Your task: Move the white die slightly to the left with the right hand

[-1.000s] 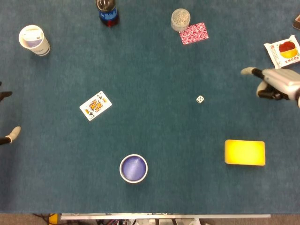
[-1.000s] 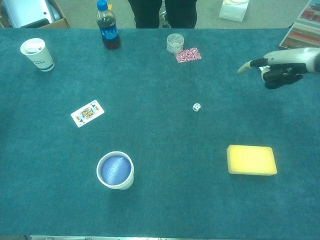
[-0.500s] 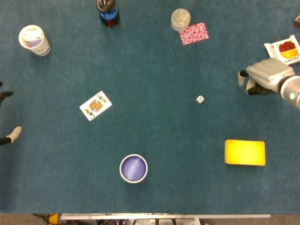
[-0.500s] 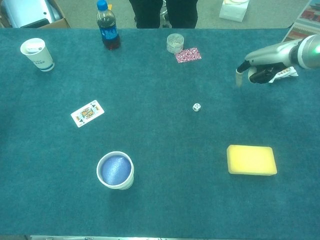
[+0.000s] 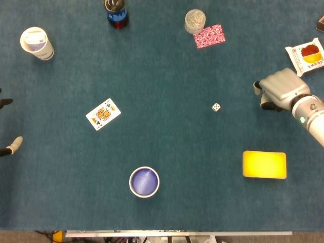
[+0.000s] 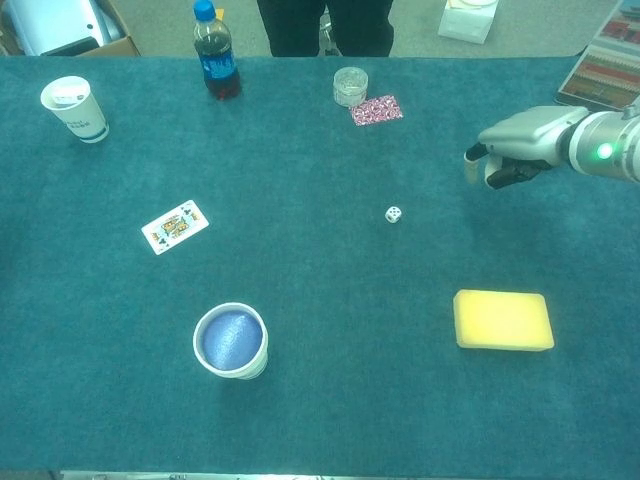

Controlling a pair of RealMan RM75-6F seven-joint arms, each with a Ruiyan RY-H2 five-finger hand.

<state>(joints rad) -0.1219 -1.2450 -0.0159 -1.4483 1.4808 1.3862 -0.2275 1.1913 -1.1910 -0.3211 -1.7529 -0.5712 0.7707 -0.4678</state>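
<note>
The small white die lies alone on the teal table cloth, right of centre. My right hand hovers palm down to the die's right and slightly farther back, a clear gap away from it. Its fingers curl under the palm, the thumb points down on the side facing the die, and it holds nothing. Only fingertips of my left hand show at the left edge of the head view, spread apart and empty.
A yellow sponge lies near the front right. A blue-lined cup, a playing card, a white paper cup, a cola bottle, a clear jar, a face-down pink card and a snack packet surround the middle.
My right hand has moved left toward the die and turned palm down, the thumb swinging from pointing sideways to pointing down. The die and the left hand have not moved.
</note>
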